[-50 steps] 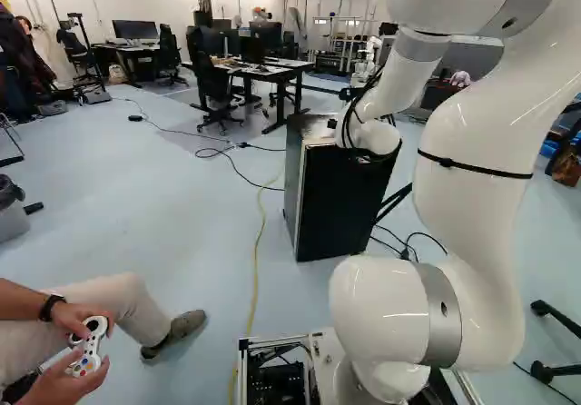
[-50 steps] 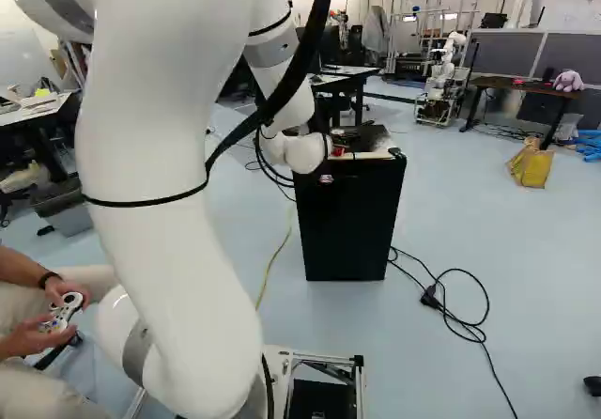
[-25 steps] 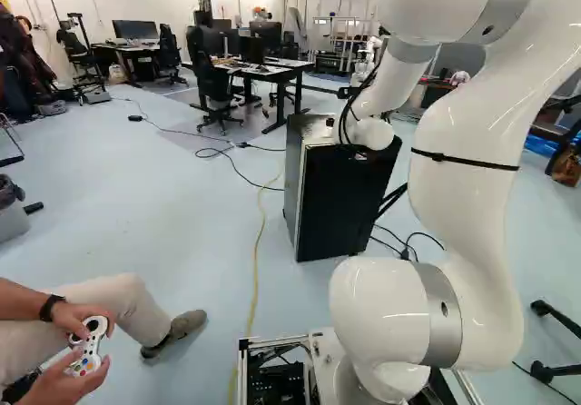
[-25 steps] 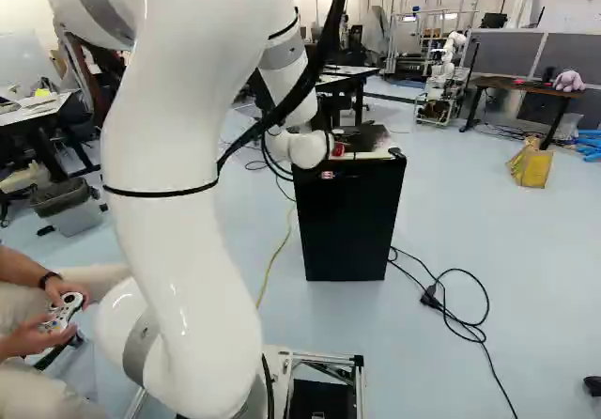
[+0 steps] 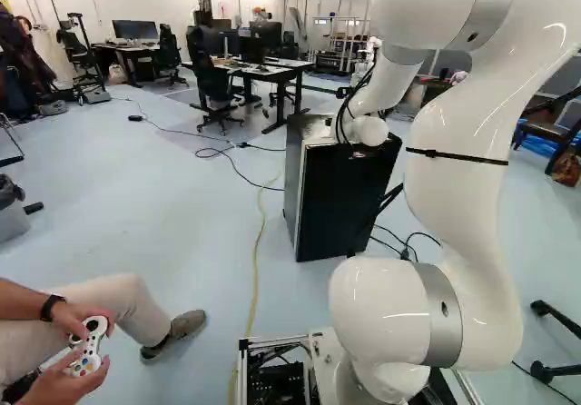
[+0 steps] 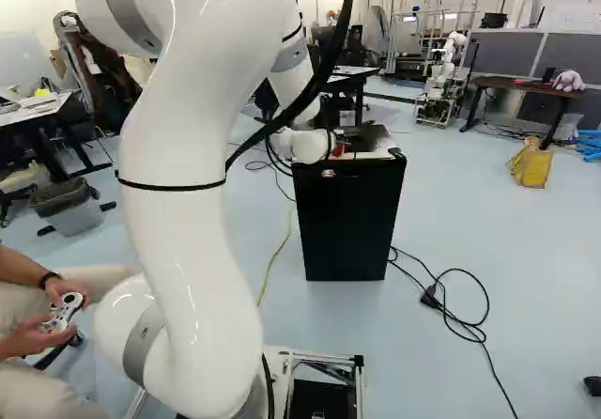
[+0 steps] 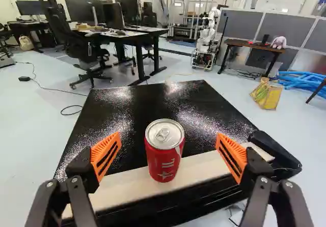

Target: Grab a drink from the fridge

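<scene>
A red drink can stands upright on the white front strip of the black fridge top. My gripper is open, its orange-padded fingers wide apart on either side of the can, with gaps to both. The can sits roughly midway between them, slightly beyond the fingertips; contact is not visible. In the base views the fingers cannot be made out behind my wrist, which is at the top of the fridge. A bit of red beside the wrist in the right base view looks like the can.
A black handle-like piece sticks up at the fridge top's front corner. Black cables lie on the floor right of the fridge, and a yellow cable left of it. Beyond are desks, office chairs and another robot.
My arm's upper links have swung leftward in the left base view and rightward in the right one. The wrist has shifted slightly over the fridge's front. The base and fridge have stayed put.
</scene>
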{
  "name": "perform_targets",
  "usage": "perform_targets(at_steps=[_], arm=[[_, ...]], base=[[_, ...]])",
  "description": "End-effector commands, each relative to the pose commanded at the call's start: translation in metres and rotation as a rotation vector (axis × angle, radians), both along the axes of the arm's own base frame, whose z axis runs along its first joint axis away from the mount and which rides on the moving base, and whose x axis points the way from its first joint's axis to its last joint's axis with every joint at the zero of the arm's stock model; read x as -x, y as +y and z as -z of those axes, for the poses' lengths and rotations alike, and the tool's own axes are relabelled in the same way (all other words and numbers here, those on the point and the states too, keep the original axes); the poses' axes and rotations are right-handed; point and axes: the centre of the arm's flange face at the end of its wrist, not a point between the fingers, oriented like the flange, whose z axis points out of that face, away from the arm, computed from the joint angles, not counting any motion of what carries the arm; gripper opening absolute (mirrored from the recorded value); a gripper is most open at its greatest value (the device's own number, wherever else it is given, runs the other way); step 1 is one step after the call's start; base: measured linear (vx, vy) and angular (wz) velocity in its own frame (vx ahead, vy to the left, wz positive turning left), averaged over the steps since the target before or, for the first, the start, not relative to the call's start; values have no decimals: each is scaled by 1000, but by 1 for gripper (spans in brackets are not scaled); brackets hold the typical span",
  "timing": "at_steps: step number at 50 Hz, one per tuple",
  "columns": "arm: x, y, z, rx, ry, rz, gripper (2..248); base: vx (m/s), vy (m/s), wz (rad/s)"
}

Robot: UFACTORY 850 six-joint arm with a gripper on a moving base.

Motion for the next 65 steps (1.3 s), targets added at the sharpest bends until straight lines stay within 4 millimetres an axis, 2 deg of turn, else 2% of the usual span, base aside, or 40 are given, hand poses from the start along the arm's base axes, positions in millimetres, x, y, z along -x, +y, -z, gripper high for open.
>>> perform_targets(at_steps=[23, 24, 28, 29, 33, 34, 39, 40, 44, 45, 65], arm=[[-4, -1, 2, -7, 10, 7, 247], [-4, -1, 2, -7, 10, 7, 235], [-4, -1, 2, -7, 10, 7, 235], [-4, -1, 2, -7, 10, 7, 197], [-4, -1, 2, -7, 10, 7, 197], [-4, -1, 2, -7, 10, 7, 159], [-4, -1, 2, -7, 10, 7, 159], [-4, -1, 2, -7, 10, 7, 121], [-4, -1, 2, -7, 10, 7, 121], [-4, -1, 2, -7, 10, 7, 96], [-2, 0, -11, -1, -11, 7, 96]], base=[[0, 0, 0], [0, 0, 0], [0, 0, 0], [0, 0, 0], [0, 0, 0], [0, 0, 0], [0, 0, 0], [0, 0, 0], [0, 0, 0], [0, 0, 0], [0, 0, 0]])
